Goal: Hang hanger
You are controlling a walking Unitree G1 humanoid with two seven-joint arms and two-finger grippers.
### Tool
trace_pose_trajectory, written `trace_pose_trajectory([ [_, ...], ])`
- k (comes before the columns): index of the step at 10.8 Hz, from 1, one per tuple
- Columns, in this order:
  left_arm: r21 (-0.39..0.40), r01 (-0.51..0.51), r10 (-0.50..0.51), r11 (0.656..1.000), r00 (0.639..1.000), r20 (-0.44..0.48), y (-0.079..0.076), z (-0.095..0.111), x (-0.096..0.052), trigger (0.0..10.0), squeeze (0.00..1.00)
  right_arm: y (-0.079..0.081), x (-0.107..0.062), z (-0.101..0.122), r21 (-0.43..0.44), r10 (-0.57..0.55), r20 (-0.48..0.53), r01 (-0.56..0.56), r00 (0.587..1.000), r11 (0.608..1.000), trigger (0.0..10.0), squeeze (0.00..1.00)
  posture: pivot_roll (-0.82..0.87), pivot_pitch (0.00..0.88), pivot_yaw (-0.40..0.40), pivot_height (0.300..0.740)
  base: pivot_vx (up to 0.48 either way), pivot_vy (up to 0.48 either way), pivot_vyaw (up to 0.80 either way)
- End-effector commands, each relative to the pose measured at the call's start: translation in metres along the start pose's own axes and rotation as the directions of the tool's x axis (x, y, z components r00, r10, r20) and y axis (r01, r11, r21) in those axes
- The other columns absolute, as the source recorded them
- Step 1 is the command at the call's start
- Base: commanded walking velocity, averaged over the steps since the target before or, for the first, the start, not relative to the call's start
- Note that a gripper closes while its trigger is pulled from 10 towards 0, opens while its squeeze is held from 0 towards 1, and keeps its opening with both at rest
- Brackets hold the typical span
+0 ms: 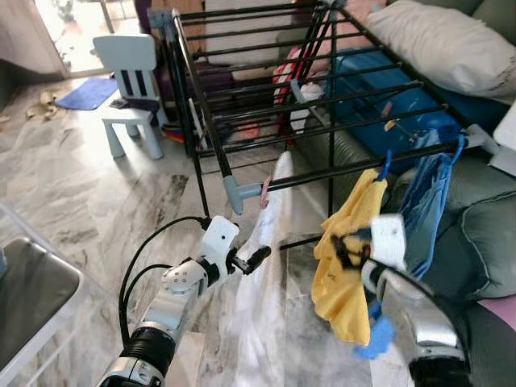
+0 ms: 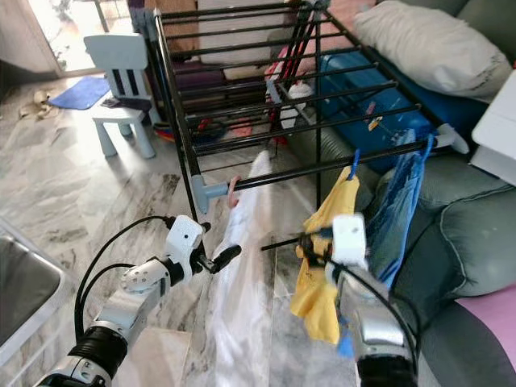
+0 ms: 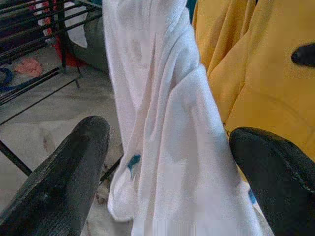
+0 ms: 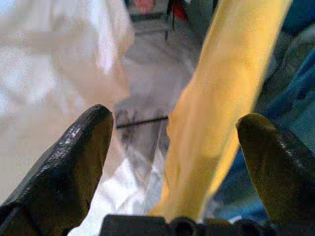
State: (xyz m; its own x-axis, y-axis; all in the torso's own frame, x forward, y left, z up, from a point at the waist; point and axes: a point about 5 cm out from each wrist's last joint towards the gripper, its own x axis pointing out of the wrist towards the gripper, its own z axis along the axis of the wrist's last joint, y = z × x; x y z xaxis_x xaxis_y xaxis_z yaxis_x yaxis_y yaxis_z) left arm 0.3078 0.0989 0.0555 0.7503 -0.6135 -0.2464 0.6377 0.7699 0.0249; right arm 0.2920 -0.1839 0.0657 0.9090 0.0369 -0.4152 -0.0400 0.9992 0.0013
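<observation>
Where the black metal drying rack (image 1: 266,81) ends in its lowest front rail, three garments hang side by side: a thin, translucent white garment (image 1: 262,266) at the rail's grey plastic corner, a soft yellow garment (image 1: 347,266) further along, and a blue garment (image 1: 427,210) beyond it at the rail's far end. The yellow one hangs from a blue plastic hanger (image 1: 385,168) whose hook sits over the rail; the blue one hangs from a second blue hook next to it.

The left gripper (image 1: 256,258), two long matte black fingers on a silver arm, points at the white garment below the rack's corner; in the left wrist view its fingers (image 3: 59,182) stand wide apart with the creased white fabric between them, and no grip can be seen. The right gripper (image 2: 310,246) is up against the yellow garment below the rail; in the right wrist view its fingers (image 4: 64,172) are also spread wide, with yellow cloth and white cloth ahead of them.

Beyond the rack stands one pale blue plastic child's chair (image 1: 133,89) on a glossy, veined marble floor (image 1: 89,193). Beside the rack is a grey-green sofa (image 1: 484,234) with one plump white pillow (image 1: 443,40) on top.
</observation>
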Motion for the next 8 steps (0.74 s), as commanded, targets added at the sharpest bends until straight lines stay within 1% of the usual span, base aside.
trace_pose_trajectory([
  [1,0.012,0.006,-0.006,1.0,1.0,0.0,0.0,0.003,0.001,10.0,0.0,-0.008,-0.003,-0.009,0.001,-0.038,-0.036,0.038,0.999,0.999,10.0,0.0,-0.02,0.0,-0.018,0.74,0.0,0.0,0.0],
  [2,0.011,0.016,-0.016,1.0,1.0,0.001,-0.001,0.002,0.001,10.0,0.0,-0.021,-0.009,-0.016,0.008,-0.095,-0.051,0.096,0.994,0.995,10.0,0.0,-0.03,0.0,-0.013,0.74,0.0,0.0,0.0],
  [3,0.011,0.019,-0.019,1.0,1.0,0.0,-0.002,0.002,0.002,10.0,0.0,-0.024,-0.01,-0.016,0.01,-0.103,-0.05,0.103,0.993,0.995,10.0,0.0,-0.03,0.0,-0.012,0.74,0.0,0.0,0.0],
  [4,0.015,0.034,-0.034,0.999,0.999,-0.005,-0.005,0.001,0.003,10.0,0.0,-0.032,-0.013,-0.013,0.005,-0.119,-0.036,0.12,0.992,0.993,10.0,0.0,-0.04,0.0,-0.005,0.74,0.0,0.0,0.0],
  [5,0.016,0.035,-0.035,0.999,0.999,-0.006,-0.005,0.001,0.004,10.0,0.0,-0.032,-0.012,-0.011,-0.006,-0.119,-0.028,0.119,0.993,0.993,10.0,0.0,-0.04,0.0,-0.003,0.74,0.0,0.0,0.0],
  [8,0.013,0.03,-0.03,0.999,1.0,-0.007,-0.006,0.0,0.005,10.0,0.0,-0.035,-0.001,0.013,-0.081,-0.101,0.043,0.104,0.994,0.991,10.0,0.0,-0.03,0.0,-0.012,0.74,0.0,0.0,0.0],
])
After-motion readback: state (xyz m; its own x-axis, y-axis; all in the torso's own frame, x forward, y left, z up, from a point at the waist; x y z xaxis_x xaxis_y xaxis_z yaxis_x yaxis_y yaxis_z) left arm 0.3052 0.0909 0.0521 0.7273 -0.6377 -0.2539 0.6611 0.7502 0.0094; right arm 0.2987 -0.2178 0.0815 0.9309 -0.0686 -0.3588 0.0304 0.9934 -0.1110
